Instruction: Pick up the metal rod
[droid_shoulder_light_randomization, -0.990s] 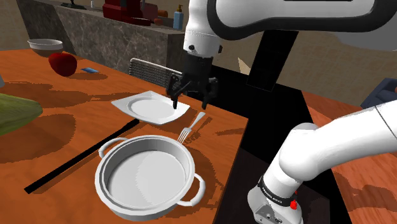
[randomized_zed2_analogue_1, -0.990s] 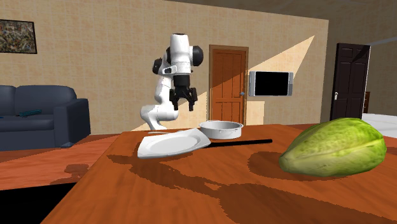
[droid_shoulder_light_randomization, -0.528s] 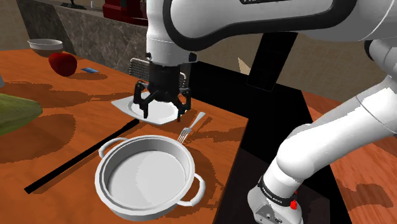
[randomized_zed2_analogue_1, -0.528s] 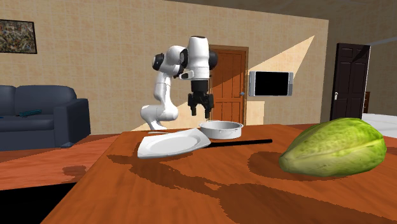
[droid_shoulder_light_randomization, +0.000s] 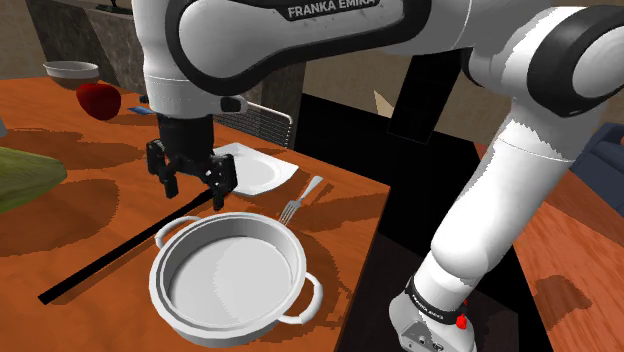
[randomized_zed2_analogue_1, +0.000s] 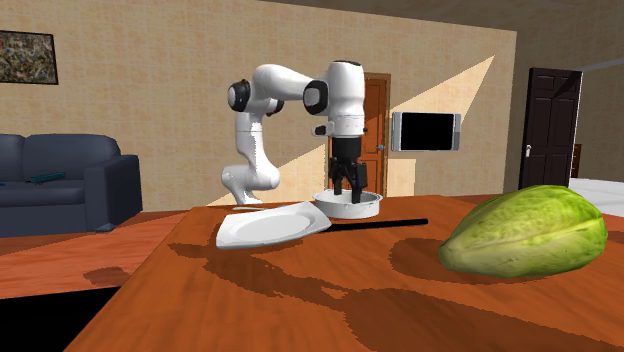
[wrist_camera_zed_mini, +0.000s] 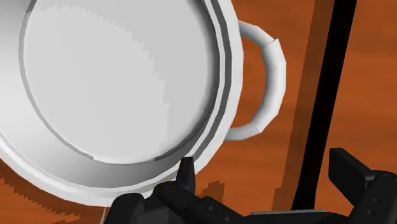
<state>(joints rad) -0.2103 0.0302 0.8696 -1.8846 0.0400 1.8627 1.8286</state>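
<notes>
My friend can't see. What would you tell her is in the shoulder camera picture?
A white robot arm holds its black gripper open over a brown table, close to a long black rod and the handle of an empty grey pan. A white plate and a fork lie just beyond.

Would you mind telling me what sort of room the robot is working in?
Likely a living room in a house: a dark blue sofa, a wall-mounted screen and a brown door.
</notes>
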